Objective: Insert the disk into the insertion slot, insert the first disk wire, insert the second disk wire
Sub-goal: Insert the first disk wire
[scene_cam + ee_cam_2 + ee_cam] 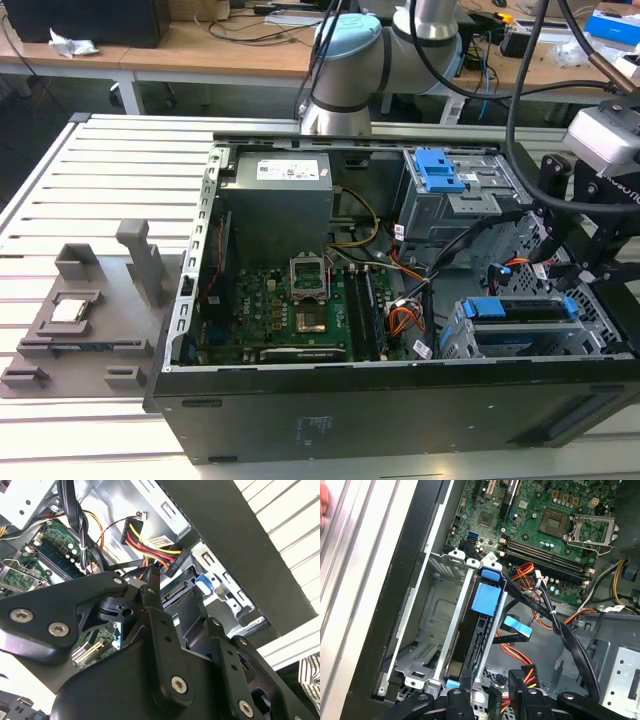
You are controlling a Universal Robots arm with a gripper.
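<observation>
At about four o'clock in the exterior view's open computer case [300,425], the disk [520,308] sat in the insertion slot [452,342], while the end effector [509,694] was part open by the black plug of the second disk wire [527,672]. That plug seemed light and rigid, best pinched on its flat sides, its thin leads limp and snag-prone. The plug itself was half hidden, and where the first disk wire [516,628] ended was unclear.

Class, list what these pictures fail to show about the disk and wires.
Disk label: first wrist view sees it edge-on in the insertion slot.
Second disk wire plug face: first wrist view, gripper covers it.
First disk wire run: first wrist view, lost behind black cables.
</observation>
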